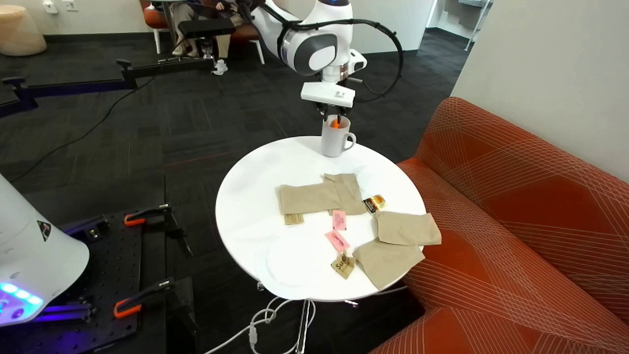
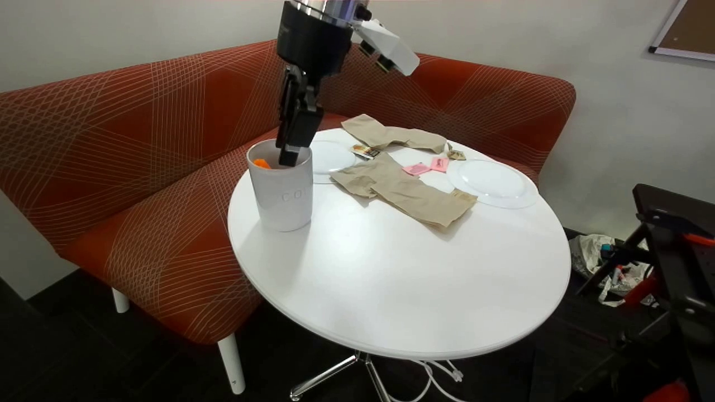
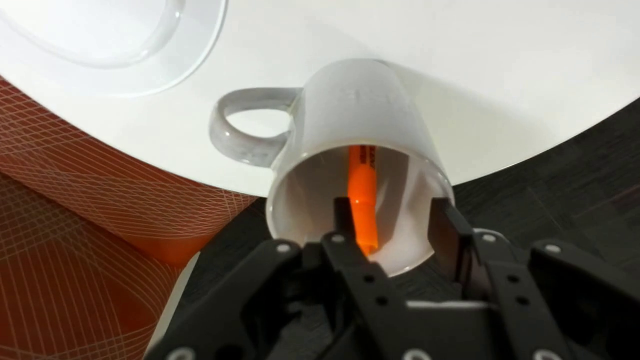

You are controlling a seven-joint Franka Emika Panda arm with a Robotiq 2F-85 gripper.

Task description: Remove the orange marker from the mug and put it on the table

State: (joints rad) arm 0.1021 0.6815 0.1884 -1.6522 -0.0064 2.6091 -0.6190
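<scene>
My fingers (image 3: 444, 227) are well apart at the mouth of the mug (image 3: 364, 107), nothing pinched. The orange marker (image 3: 362, 187) sits inside the mug, showing in the gap and nearer one finger — can't tell if they touch. I'd say only the lining-up is done; gripping it, lifting it clear and laying it on the table (image 2: 402, 279) are all left. Annoyingly, the mug wall hides the marker's lower end — both exterior views just give me a scrap of orange.
</scene>
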